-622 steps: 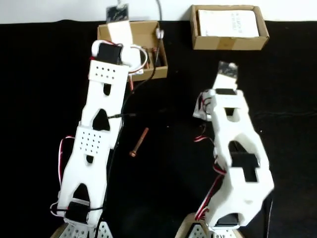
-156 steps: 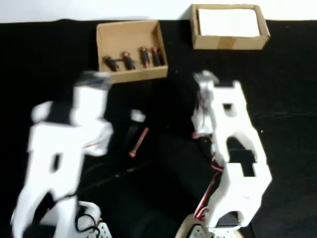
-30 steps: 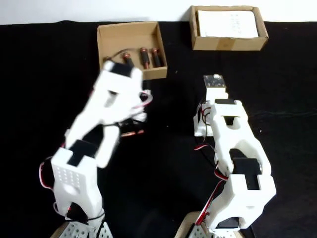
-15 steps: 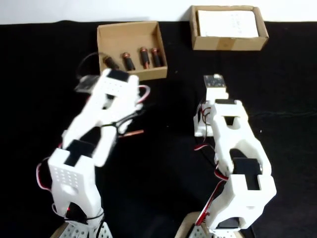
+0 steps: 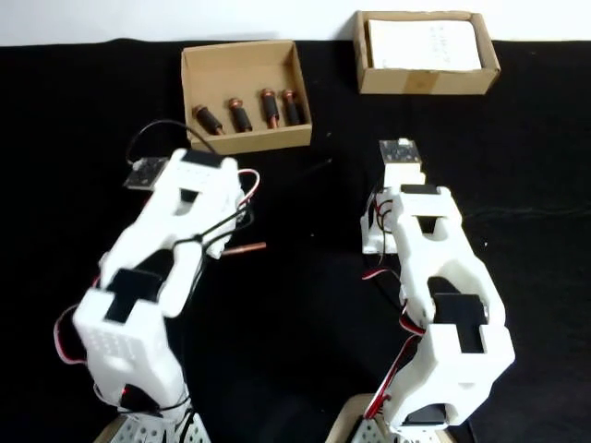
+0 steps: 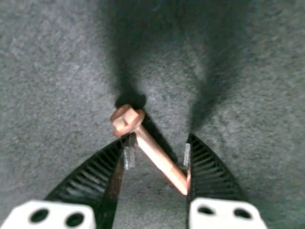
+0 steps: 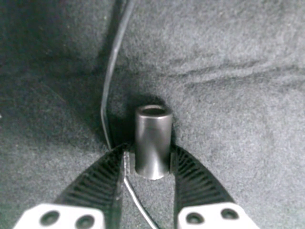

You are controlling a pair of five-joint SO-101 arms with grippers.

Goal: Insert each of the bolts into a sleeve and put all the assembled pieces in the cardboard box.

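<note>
A copper bolt (image 6: 150, 150) lies slantwise between the fingers of my left gripper (image 6: 158, 143), which is open around it, head outward, on the black cloth. From above, the bolt (image 5: 246, 246) sticks out sideways from the left gripper (image 5: 222, 242) at the table's middle left. My right gripper (image 7: 148, 155) is shut on an upright black sleeve (image 7: 152, 138) with its open end facing away. The right arm (image 5: 429, 249) stands over it at the middle right. The cardboard box (image 5: 249, 138) at the back left holds several assembled pieces (image 5: 269, 106).
A second cardboard box (image 5: 428, 78) with a white sheet inside sits at the back right. A thin dark cable (image 7: 114, 62) runs over the cloth beside the sleeve. Black cloth (image 5: 314, 305) lies bare between the two arms.
The left arm has swung leftward and its wrist has drawn back from the cardboard box, with the bolt still on the cloth. The right arm has not moved.
</note>
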